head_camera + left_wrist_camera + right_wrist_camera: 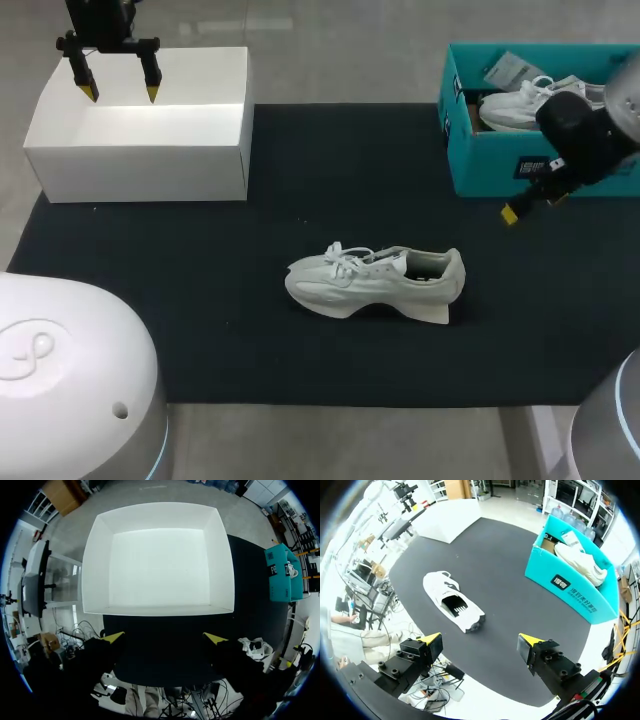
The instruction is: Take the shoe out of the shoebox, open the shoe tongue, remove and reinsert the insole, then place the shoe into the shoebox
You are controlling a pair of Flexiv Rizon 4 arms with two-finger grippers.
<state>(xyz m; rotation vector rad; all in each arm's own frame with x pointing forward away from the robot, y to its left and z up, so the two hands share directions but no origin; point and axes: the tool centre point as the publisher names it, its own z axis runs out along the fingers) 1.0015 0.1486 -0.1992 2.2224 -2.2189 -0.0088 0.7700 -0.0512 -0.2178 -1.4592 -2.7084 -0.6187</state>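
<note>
Both grippers stand with fingers spread apart: the left gripper (118, 92) hangs over the white box (140, 160), and the right gripper (481, 642) hovers above the mat near the front wall of the teal shoebox (480, 175). The black mat (200, 300) covers most of the table. At its far left sits the white box, open-topped and showing only its plain white floor. At the far right stands the teal shoebox, also open, holding a second white shoe (512, 108) with a pale card (510, 68) lying beyond it. The loose white shoe (375, 282) rests upright on its sole in the mat's middle, well apart from both boxes — toe toward my left, laces on top, collar gaping.
</note>
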